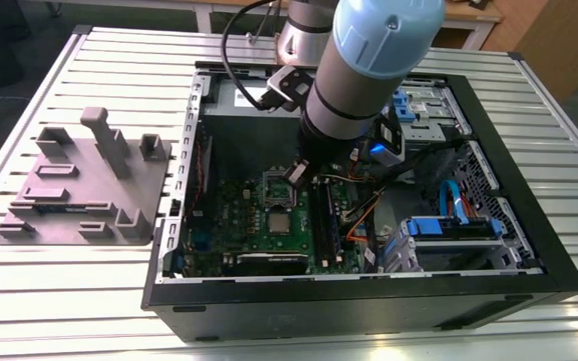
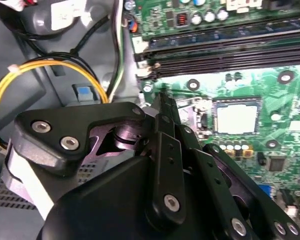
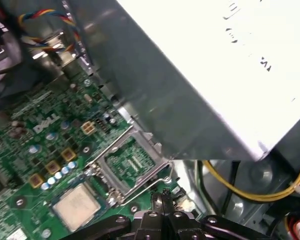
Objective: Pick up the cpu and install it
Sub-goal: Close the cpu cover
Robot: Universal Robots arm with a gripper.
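**The chip sits on the green board, and the gripper hangs close by**

The gripper (image 1: 299,171) is down inside the open computer case (image 1: 530,248). It hangs over the green board (image 1: 223,218). Its two thin black fingers (image 2: 166,107) are pressed together, and nothing is held between them.

The cpu (image 1: 280,223) lies flat on the green board. In the exterior view it is near the gripper, just past the fingertips and toward the front wall of the case. In both wrist views the cpu (image 3: 76,205) shows as a small shiny silver square, near the fingers (image 3: 160,202) but not touching them.

The open metal frame (image 3: 131,162) lies tipped back just beside the gripper's tips. The big grey metal box (image 3: 200,80) is close behind the gripper. Yellow wires (image 2: 20,75) bend behind the gripper.
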